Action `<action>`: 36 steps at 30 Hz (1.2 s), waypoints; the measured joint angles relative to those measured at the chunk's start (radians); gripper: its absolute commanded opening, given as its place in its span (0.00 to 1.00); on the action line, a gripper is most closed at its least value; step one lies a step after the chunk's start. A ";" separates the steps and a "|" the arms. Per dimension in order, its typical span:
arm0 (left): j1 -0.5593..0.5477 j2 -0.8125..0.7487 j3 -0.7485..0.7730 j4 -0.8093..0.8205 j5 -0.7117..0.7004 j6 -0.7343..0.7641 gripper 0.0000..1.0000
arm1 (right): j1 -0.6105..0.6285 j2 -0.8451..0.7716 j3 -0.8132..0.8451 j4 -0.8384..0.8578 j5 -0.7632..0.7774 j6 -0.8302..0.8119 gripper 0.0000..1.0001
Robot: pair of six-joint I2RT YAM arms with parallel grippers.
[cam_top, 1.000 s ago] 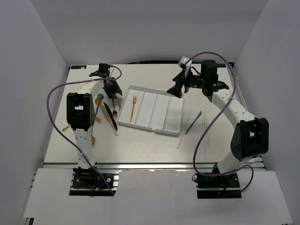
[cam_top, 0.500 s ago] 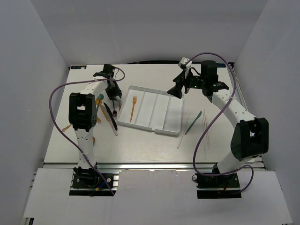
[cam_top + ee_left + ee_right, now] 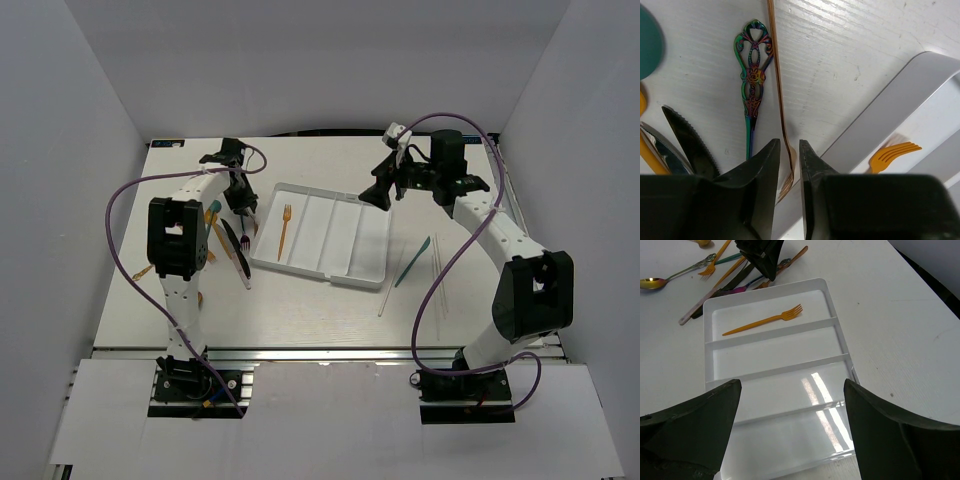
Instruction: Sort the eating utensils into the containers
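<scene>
My left gripper [image 3: 788, 145] [image 3: 243, 205] is down at the table just left of the white tray [image 3: 370, 260]. Its jaws stand a narrow gap apart, astride the neck of a copper-gold fork [image 3: 776, 75] that lies on the table. An iridescent utensil [image 3: 753, 75] lies right beside that fork, with a black knife [image 3: 687, 142] and a teal spoon [image 3: 647, 40] further left. One orange fork [image 3: 765, 320] [image 3: 284, 230] rests in the tray's leftmost compartment. My right gripper [image 3: 791, 390] [image 3: 380, 195] hovers wide open above the tray's far right end, holding nothing.
A teal knife [image 3: 412, 262] and thin pale chopsticks [image 3: 438, 275] lie on the table right of the tray. Several more utensils, among them a gold spoon [image 3: 652, 283], are piled left of the tray around the left arm. White walls enclose the table.
The left gripper has shifted slightly toward the tray's left edge and its jaws have narrowed around the copper-gold fork. The right arm has barely moved.
</scene>
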 measured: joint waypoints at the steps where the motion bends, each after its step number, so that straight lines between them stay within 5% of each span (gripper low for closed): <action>1: -0.001 0.001 0.000 0.000 0.000 0.000 0.33 | -0.001 0.000 0.000 0.000 0.000 0.000 0.89; 11: -0.007 0.039 0.004 0.000 0.016 0.007 0.33 | -0.006 -0.005 0.000 -0.005 0.000 0.000 0.89; 20: -0.007 0.039 0.007 0.000 0.023 0.011 0.00 | -0.008 -0.021 0.000 -0.020 0.000 0.000 0.89; 27: -0.007 0.024 0.044 -0.010 0.016 0.048 0.00 | -0.014 -0.024 0.000 -0.024 0.005 0.000 0.89; 36: -0.038 -0.176 -0.025 0.063 0.097 0.120 0.00 | -0.014 -0.039 0.000 -0.032 0.013 -0.006 0.89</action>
